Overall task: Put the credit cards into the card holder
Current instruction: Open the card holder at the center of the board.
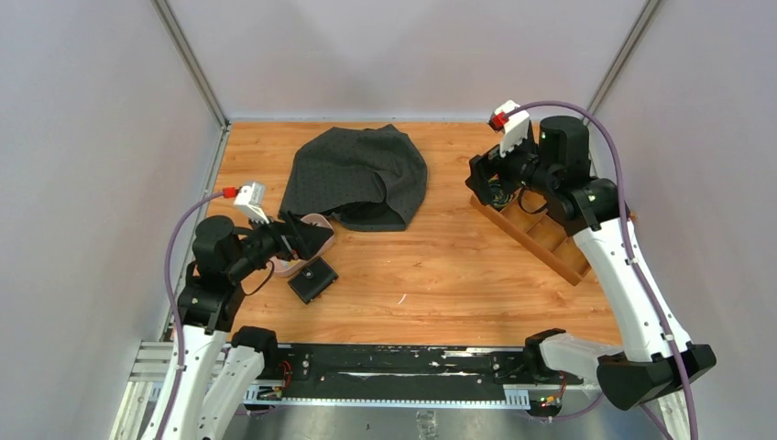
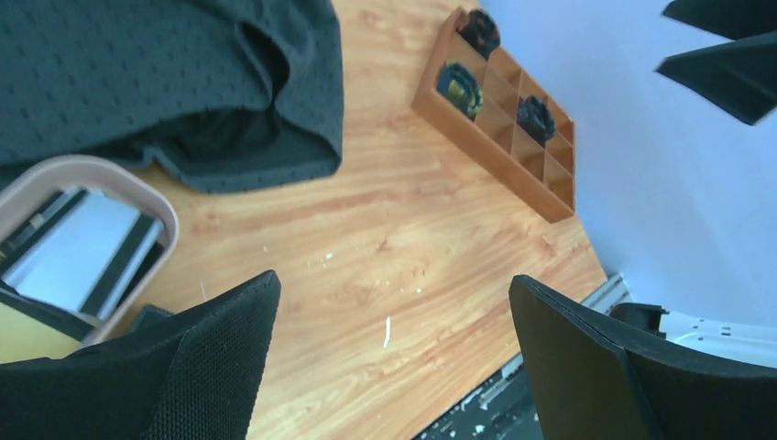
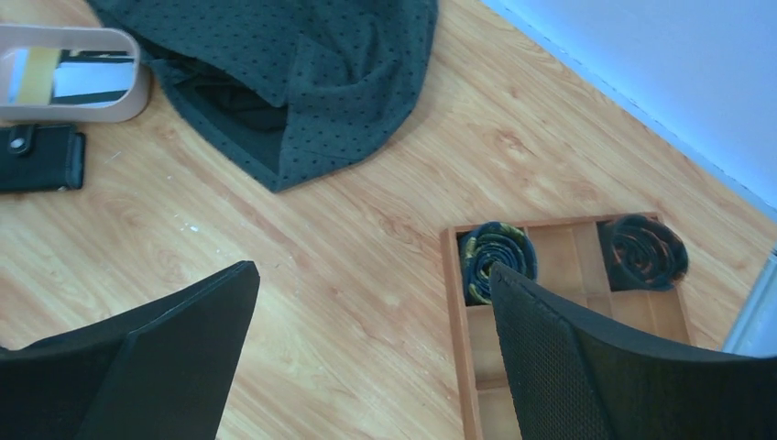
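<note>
I am only starting: no card is lifted yet and the card holder [image 3: 41,158] is lying shut, snap upward, just beside the pink dish [image 2: 137,179] on the side toward my bases. The credit cards [image 2: 73,247] are resting inside that dish. I am making out a grey one, a yellowish-tan edge and dark strips, though I cannot count them.

My left pincer [image 2: 394,293] is hanging just over the dish's inner edge, fingers spread wide and grasping nothing. My right pincer [image 3: 371,275] is also released and empty. It is hovering well apart from the dish, above the wooden tray [image 3: 454,302] at the far right, where rolled dark things are sitting in the compartments. A dark dotted cloth [image 1: 357,174] is lying right up against the dish's far side.

As I am judging it, the next move is calling for two things: bringing the left pincer down into the dish for one card, and getting the holder open so a pocket is showing. The cards are thin and lying flat, so I am expecting to need an edge pressed against the rim — a straight pinch from above is likely to slip. The right pincer is needing to come across toward the dish to steady the holder.
</note>
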`<state>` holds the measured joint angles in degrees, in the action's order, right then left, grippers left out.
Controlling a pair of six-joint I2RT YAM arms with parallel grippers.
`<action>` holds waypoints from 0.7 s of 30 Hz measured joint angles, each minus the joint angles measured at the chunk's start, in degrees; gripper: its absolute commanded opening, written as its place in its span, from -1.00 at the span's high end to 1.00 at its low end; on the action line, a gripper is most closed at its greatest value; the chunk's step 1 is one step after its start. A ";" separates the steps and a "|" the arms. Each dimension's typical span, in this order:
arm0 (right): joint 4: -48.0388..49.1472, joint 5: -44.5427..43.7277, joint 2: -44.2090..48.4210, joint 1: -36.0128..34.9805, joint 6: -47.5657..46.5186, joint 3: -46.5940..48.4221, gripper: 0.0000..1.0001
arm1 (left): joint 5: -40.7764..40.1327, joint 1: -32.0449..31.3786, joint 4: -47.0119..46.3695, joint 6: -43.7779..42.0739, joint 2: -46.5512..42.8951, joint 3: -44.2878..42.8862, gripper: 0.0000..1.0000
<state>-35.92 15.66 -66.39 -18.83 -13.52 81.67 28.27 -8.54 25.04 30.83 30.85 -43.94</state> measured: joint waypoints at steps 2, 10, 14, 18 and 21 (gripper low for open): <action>-0.13 3.37 0.61 0.61 -0.76 -0.57 -1.00 | 0.28 0.00 -1.40 1.92 0.00 3.52 -1.00; -0.74 21.09 1.55 2.78 -7.08 -11.06 -1.00 | -4.09 -1.66 0.20 6.08 0.85 9.66 -1.00; 0.39 27.85 1.05 2.89 -9.99 -18.32 -1.00 | -14.01 -13.57 2.62 6.38 3.72 9.55 -1.00; 2.47 31.82 0.26 3.06 -11.89 -24.94 -1.00 | -28.89 -31.41 5.57 7.80 13.60 8.00 -1.00; 3.82 33.88 0.22 4.00 -12.66 -28.13 -1.00 | -35.82 -35.08 6.29 10.29 17.84 8.55 -1.00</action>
<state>-32.10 49.54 -66.17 -14.83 -26.17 53.54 -7.55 -43.62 31.33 41.12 48.69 -35.40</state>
